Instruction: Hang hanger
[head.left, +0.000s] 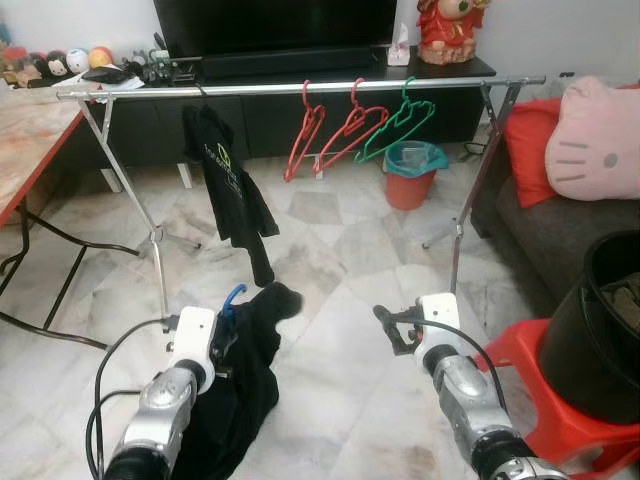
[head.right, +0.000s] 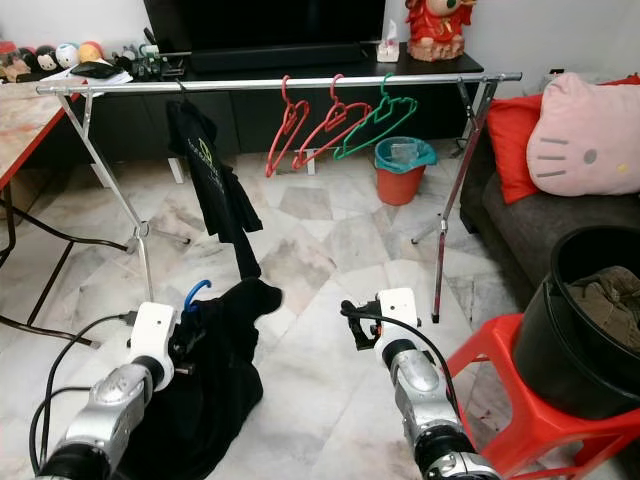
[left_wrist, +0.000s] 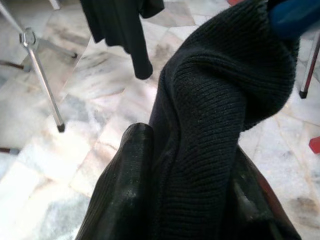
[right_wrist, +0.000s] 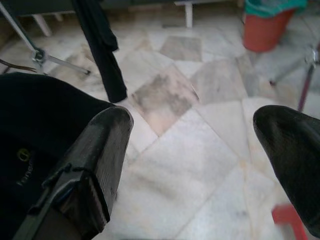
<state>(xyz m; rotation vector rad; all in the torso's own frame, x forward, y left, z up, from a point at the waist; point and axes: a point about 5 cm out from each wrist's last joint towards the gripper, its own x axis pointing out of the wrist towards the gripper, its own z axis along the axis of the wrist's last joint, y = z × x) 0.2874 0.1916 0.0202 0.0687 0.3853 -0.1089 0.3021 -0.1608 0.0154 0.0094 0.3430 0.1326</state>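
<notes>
My left gripper (head.left: 224, 335) is well above the floor, shut on a blue hanger (head.left: 233, 295) whose hook sticks up above it. A black knit garment (head.left: 240, 390) hangs from that hanger in the air and bulges between the fingers (left_wrist: 125, 190) in the left wrist view. Ahead stands a silver clothes rail (head.left: 300, 88) carrying a black shirt (head.left: 225, 180), two red hangers (head.left: 345, 130) and a green hanger (head.left: 400, 120). My right gripper (head.left: 393, 326) hovers beside the garment, open and holding nothing, its fingertips (right_wrist: 102, 145) wide apart.
A red bin with a teal liner (head.left: 412, 172) stands behind the rail. A black bucket of clothes (head.left: 610, 320) rests on a red stool (head.left: 540, 400) at my right, by a sofa with a pink cushion (head.left: 595, 140). A table (head.left: 30, 130) is at left.
</notes>
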